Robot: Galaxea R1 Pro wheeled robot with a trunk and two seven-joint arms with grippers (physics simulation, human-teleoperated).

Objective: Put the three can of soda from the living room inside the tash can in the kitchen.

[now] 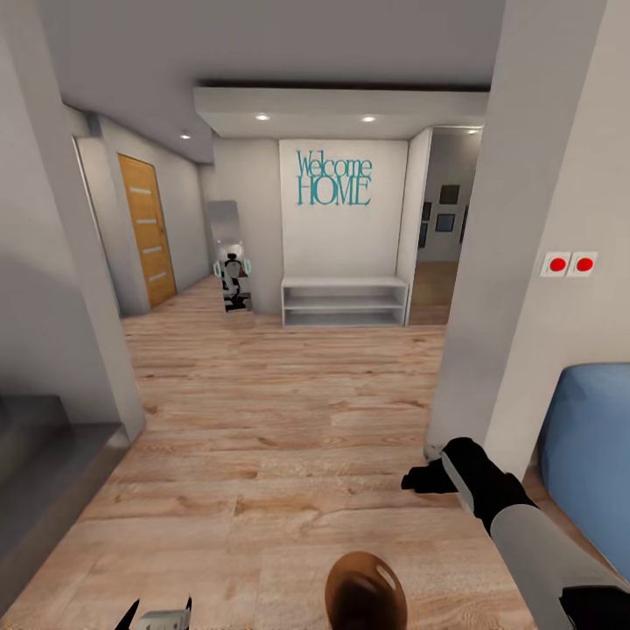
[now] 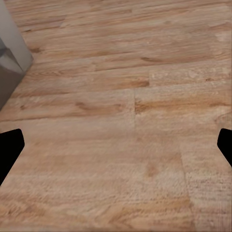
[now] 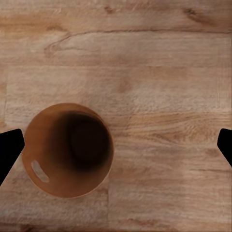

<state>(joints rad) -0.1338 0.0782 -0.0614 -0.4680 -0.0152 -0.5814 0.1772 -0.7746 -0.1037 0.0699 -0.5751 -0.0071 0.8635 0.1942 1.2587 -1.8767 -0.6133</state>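
Round brown-lined tash can (image 3: 67, 150), upright

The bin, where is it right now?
The bin stands on the wood floor at the head view's bottom edge, just ahead of the robot; the right wrist view looks into it.

Light wood floor (image 1: 262, 411) is running toward a white wall bearing teal "Welcome HOME" lettering (image 1: 334, 178), a low white shelf unit (image 1: 344, 302) sitting beneath. An orange wooden door (image 1: 147, 229) is standing at left, recessed ceiling lights (image 1: 262, 116) are glowing, and blue upholstery (image 1: 591, 455) is showing at right.
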